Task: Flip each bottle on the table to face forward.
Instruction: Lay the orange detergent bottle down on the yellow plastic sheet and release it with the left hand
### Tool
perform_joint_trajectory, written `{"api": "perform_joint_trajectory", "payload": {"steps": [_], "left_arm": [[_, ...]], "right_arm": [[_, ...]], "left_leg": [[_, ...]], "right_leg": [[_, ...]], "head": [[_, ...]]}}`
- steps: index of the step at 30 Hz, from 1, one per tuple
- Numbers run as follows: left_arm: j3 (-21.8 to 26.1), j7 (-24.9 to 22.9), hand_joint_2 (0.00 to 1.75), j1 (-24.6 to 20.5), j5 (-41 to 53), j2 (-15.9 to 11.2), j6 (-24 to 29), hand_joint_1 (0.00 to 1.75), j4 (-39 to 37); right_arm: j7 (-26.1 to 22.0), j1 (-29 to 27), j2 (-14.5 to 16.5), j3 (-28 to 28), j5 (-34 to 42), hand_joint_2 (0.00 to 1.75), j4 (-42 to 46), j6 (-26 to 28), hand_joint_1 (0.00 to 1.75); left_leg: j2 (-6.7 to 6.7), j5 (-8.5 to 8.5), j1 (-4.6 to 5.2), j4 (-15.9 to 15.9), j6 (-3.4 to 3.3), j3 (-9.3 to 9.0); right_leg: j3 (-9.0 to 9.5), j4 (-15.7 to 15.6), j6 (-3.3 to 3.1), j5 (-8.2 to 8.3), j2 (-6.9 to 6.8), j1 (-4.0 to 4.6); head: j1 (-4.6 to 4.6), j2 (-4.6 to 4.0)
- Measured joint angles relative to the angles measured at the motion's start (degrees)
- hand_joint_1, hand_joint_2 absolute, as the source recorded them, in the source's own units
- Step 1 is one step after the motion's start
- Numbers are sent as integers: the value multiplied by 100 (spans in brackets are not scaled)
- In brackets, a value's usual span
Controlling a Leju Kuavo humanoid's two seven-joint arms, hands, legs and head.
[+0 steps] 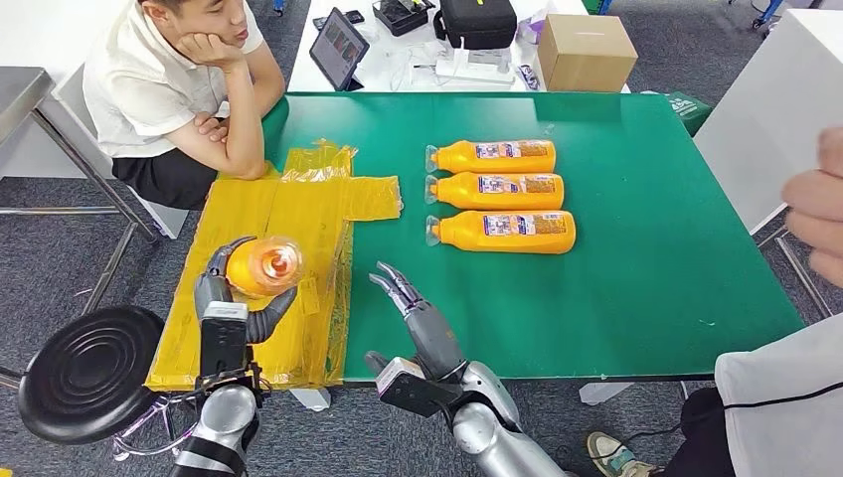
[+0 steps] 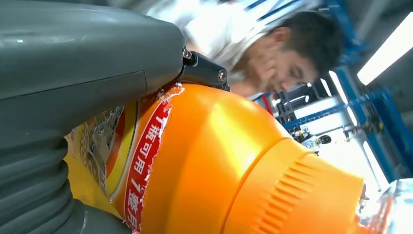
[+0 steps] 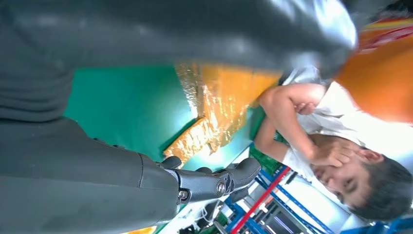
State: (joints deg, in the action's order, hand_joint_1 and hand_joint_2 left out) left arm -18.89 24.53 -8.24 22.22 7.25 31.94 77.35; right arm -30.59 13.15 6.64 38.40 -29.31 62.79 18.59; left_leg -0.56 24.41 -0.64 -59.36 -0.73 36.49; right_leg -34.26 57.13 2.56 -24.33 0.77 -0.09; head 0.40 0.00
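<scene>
Four orange bottles: three bottles (image 1: 502, 191) lie side by side on the green table (image 1: 636, 288). The left hand (image 1: 234, 298) holds the fourth bottle (image 1: 261, 265) up over the yellow sheet (image 1: 298, 258). The right hand (image 1: 408, 303) holds nothing, fingers straight. A person (image 1: 169, 84) sits by the table.

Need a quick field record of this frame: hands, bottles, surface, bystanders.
left robot hand: grips an orange bottle, lifted, cap end toward the camera
right robot hand: holds nothing, fingers extended over the near table edge
bottles on table: three, lying in a row, labels up, caps pointing left
surface: green table with a yellow taped patch on the left
people: one seated at the far left corner; another at the right edge
</scene>
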Motion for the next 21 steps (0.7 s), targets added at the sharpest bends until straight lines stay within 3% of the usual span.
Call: {"api": "perform_joint_trajectory", "payload": {"steps": [3, 7, 12, 16, 21], "left_arm": [[125, -449, 175, -200, 857, -109, 47, 175, -226], [259, -752, 175, -477, 1162, -209, -144, 175, -621], [317, -1454, 175, -1207, 1850, -426, -996, 175, -1704], [326, -1710, 175, -1773, 2206, -571, -1290, 175, -2466], [115, -2280, 175, -2576, 3199, -674, -2100, 175, -3471]], "right_arm": [[1, -54, 5, -15, -27, 0, 114, -5, 0], [-18, -104, 14, -50, -50, 0, 186, -17, 0], [-102, -142, 75, -101, -30, 0, 252, -129, 0], [-121, -158, 106, -124, 10, 0, 284, -202, 0], [-141, -202, 144, -189, 80, 0, 319, -326, 0]], "left_leg": [[1, -3, 0, 0, 2, 0], [-2, -8, 0, 0, -1, 0], [-1, -14, 0, 0, 1, 0], [4, -17, 0, 0, 5, 0], [3, -19, -1, 0, 8, 0]], "right_leg": [[0, 0, -1, 1, 0, 0], [1, 0, -1, 3, -2, -1], [1, 2, -5, 8, -5, 0], [-4, 4, -16, 15, -4, 1], [-3, 4, -16, 15, -5, 0]], "head": [[1, 0], [2, 0], [1, 0], [1, 0], [2, 0]]}}
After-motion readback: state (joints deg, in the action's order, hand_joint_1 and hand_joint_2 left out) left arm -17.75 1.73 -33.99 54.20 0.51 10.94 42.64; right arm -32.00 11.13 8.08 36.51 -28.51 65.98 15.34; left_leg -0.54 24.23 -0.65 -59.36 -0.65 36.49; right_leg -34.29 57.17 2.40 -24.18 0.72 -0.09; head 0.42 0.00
